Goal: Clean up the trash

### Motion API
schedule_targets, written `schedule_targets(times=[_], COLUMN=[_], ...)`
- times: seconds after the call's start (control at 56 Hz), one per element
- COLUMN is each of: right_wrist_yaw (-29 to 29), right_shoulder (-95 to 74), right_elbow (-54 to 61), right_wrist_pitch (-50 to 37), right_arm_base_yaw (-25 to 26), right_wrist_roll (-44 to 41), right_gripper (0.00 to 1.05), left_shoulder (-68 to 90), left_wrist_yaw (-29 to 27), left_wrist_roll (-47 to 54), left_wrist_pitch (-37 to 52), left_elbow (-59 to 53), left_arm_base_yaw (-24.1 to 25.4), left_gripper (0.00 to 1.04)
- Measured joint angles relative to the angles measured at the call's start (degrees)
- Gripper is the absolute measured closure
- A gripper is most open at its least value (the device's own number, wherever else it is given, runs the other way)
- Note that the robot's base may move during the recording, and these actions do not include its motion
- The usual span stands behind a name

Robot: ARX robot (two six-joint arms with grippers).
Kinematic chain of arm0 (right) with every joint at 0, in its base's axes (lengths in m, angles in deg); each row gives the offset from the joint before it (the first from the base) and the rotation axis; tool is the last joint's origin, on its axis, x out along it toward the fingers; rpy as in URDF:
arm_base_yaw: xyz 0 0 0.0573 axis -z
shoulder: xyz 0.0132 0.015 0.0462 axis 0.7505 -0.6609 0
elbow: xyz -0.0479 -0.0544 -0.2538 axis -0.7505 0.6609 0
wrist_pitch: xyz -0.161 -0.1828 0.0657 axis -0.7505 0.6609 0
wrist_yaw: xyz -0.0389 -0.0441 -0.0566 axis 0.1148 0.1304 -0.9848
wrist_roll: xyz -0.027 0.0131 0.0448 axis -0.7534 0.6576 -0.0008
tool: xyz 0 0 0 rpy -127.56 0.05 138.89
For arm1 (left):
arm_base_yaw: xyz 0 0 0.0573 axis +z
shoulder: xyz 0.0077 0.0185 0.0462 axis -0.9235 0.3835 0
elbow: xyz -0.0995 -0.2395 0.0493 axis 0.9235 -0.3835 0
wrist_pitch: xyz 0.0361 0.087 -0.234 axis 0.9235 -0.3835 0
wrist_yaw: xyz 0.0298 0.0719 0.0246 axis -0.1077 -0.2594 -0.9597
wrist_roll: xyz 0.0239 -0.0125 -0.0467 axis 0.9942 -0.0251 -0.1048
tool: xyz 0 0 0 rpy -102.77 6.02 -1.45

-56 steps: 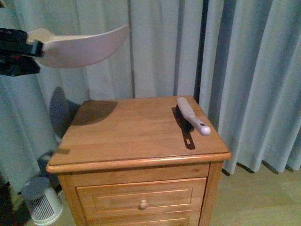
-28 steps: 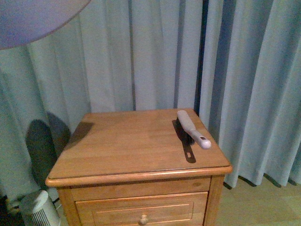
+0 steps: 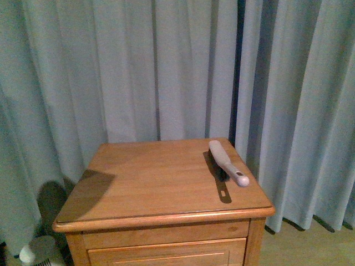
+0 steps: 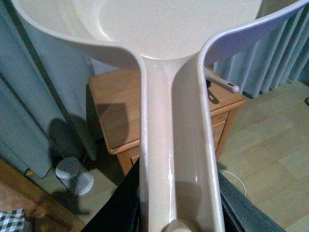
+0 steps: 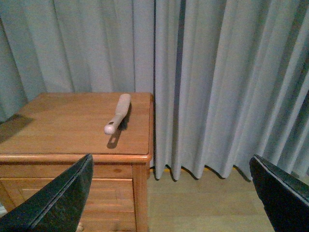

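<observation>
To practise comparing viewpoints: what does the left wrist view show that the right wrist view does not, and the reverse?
Only left wrist: the cream plastic dustpan and a small white round fan on the floor. Only right wrist: the open right gripper. Both: the wooden bedside cabinet, the pale-handled brush lying on it, and the grey curtains.

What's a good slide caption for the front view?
Small brush lying near the right edge of a wooden nightstand, grey curtains behind.

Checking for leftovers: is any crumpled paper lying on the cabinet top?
No, the front view shows only a brush on the cabinet top.
</observation>
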Motion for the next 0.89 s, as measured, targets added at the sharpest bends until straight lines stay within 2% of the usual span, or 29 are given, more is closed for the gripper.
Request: schedule_targets(times=[0.089, 0.161, 0.304, 0.893], right_wrist_yaw=[0.0, 0.0, 0.0, 0.0], right_shoulder=[0.0, 0.0, 0.0, 0.0], right_elbow=[0.0, 0.0, 0.0, 0.0], right_wrist_pitch=[0.0, 0.0, 0.0, 0.0], right_arm_base_yaw=[0.0, 0.0, 0.0, 0.0], right_wrist_roll=[0.0, 0.0, 0.0, 0.0], right_gripper=[0.07, 0.07, 0.07, 0.07], left_shoulder=[-0.85, -1.01, -1.42, -1.49], left_wrist_yaw=[-4.61, -8.79, -11.67, -12.5], left_wrist_roll=[-1.79, -3.45, -5.9, -7.34], left_wrist_pitch=[2.36, 4.26, 6.45, 6.64], left_elbow=[-1.11, -1.99, -3.45, -3.52], left_arm_base_yaw=[-5.01, -11.39, -19.34, -19.89], left_gripper=[0.78, 0.78, 0.78, 0.78])
